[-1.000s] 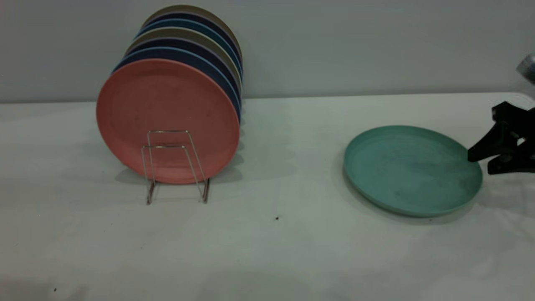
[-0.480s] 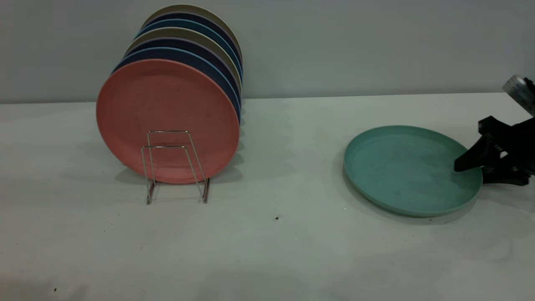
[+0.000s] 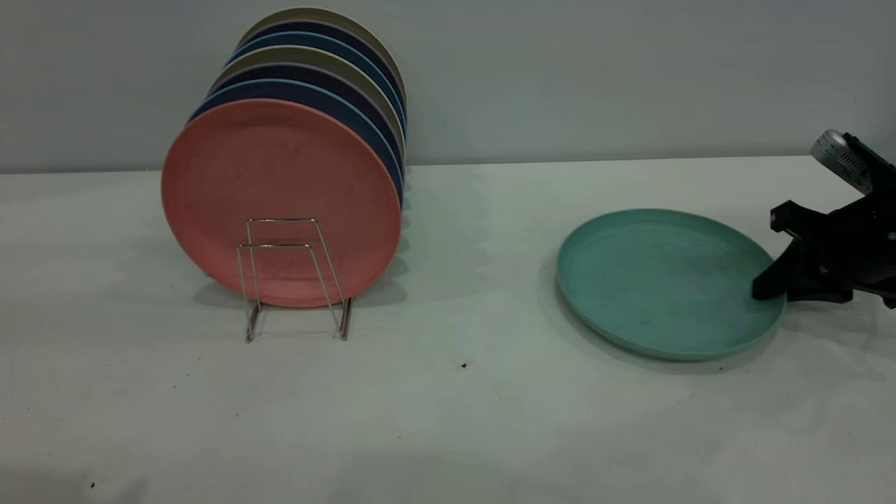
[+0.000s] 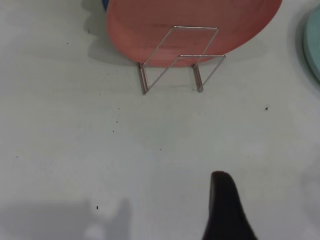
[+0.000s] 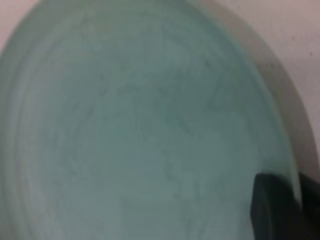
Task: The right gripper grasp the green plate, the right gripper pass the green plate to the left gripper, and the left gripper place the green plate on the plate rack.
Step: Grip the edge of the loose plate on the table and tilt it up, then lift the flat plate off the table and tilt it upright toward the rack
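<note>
- Here, green plate [image 3: 665, 283] flat on tabletop [image 3: 462, 420], well right of plate rack [image 3: 294, 276].
- Right gripper [image 3: 770, 288] at plate's right rim; jaws closed on it.
- Label on grey block [image 3: 836, 157] unreadable.
- Left gripper [image 4: 227, 210] above tabletop near rack; jaws: cannot tell.

- A salmon-pink plate [image 3: 280, 199] stands upright before me, foremost in its row.
- Behind it I see dark blue plates [image 3: 318, 94] and olive plates [image 3: 318, 56].
- My bench [image 3: 448, 420] is pale, with dark specks [image 3: 463, 365].
- A grey wall [image 3: 630, 70] rises behind.
</note>
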Controlling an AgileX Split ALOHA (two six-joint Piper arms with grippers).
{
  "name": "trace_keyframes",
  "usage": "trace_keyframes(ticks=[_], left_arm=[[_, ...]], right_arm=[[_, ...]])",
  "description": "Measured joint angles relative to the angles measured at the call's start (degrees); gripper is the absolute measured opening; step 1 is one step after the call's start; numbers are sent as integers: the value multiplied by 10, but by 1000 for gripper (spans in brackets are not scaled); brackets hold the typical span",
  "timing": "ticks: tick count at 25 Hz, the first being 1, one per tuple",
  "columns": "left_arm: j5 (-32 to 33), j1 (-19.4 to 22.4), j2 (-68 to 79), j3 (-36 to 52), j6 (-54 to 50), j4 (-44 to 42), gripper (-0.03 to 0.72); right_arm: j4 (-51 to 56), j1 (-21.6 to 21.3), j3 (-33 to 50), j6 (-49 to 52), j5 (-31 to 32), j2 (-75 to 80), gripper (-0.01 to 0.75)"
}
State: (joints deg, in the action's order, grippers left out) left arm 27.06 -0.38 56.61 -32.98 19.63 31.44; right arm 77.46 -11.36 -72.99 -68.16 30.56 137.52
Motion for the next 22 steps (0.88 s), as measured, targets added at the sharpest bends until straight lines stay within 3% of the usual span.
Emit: trace_keyframes(ticks=[5, 10, 22], left_arm=[[0, 0, 39, -1, 25, 45, 485], [-9, 0, 95, -1, 106, 148, 485], [-8, 0, 238, -1, 435, 487, 485]], right_arm=[[-114, 6, 2, 5, -3, -49, 17], [-203, 37, 2, 5, 22, -129, 17], [-165, 179, 2, 5, 78, -188, 17]])
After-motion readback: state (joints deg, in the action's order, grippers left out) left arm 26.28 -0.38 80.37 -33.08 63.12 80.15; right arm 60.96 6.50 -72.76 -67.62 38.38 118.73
